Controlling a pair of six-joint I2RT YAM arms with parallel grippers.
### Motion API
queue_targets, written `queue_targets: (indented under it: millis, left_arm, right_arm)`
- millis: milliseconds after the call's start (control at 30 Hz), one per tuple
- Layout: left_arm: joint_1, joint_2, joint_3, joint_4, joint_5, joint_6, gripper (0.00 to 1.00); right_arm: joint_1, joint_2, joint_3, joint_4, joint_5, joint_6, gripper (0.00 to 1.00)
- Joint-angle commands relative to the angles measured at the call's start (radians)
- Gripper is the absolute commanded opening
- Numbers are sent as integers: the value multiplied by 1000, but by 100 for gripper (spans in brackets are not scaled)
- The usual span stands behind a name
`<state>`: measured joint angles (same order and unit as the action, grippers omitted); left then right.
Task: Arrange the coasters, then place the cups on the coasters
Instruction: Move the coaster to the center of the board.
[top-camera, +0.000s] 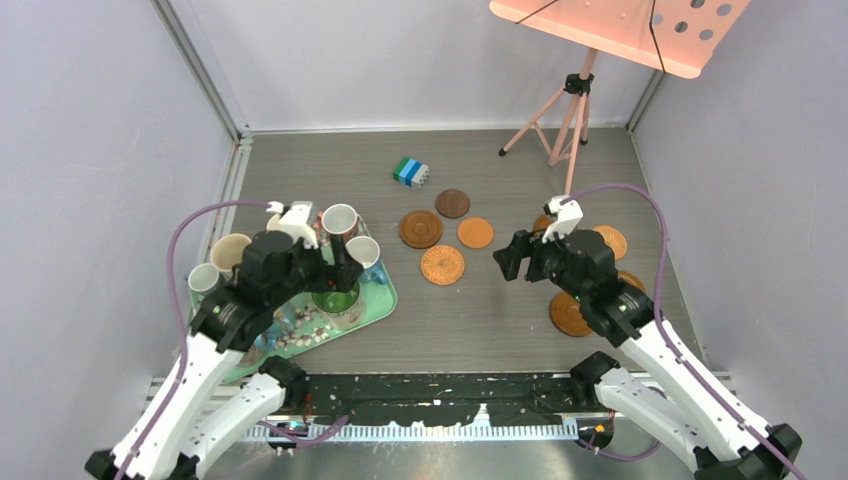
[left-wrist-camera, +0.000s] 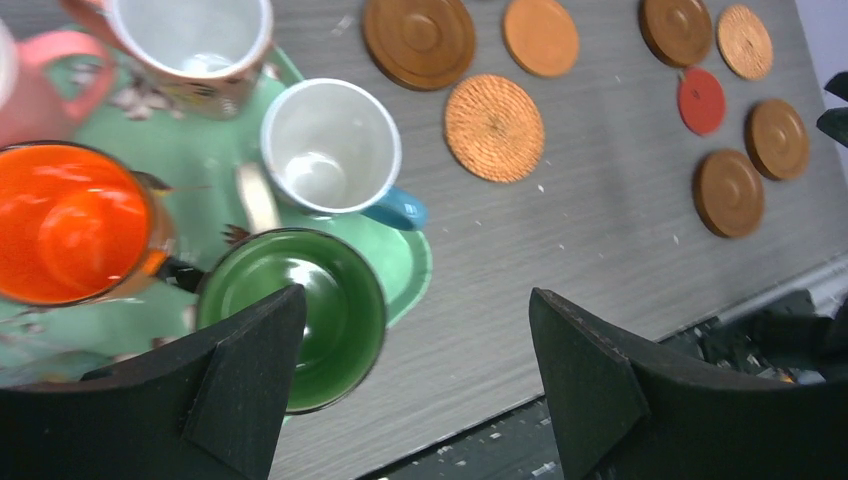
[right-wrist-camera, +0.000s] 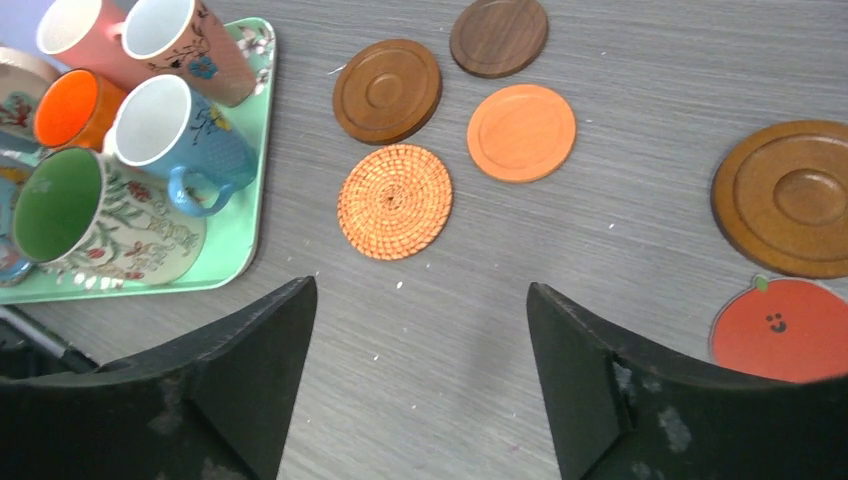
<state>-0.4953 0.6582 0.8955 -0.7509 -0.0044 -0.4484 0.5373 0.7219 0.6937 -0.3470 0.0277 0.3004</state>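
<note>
Grey wood-grain table sits between pale walls, crumbs scattered.

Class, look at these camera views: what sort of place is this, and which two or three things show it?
Probably a robot test booth, not a home: plain walls box in a grey table, two arms are bolted at its near edge, and cups and coasters are laid out as props.

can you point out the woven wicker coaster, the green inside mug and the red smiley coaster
woven wicker coaster (right-wrist-camera: 394, 202): right wrist view, centre of the weave.
green-inside mug (left-wrist-camera: 305, 306): left wrist view, green inner wall.
red smiley coaster (right-wrist-camera: 785, 326): right wrist view, red face, near its smile.
</note>
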Motion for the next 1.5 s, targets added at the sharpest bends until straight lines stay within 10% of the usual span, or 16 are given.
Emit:
queue_targets:
  millis: [0,600,1467]
  left_arm:
    - [-81,96,61,124,50,-53,84]
    - [-266,978,422,368,-141,-60,76]
    - [-415,1306,393,539,86,-215,67]
  right_arm:
    - [4,-113,-35,-22,-77,40,87]
    - [4,-375,-30,-172,-33,-11,90]
    - [4,-435,-77,-130,-56,-24,90]
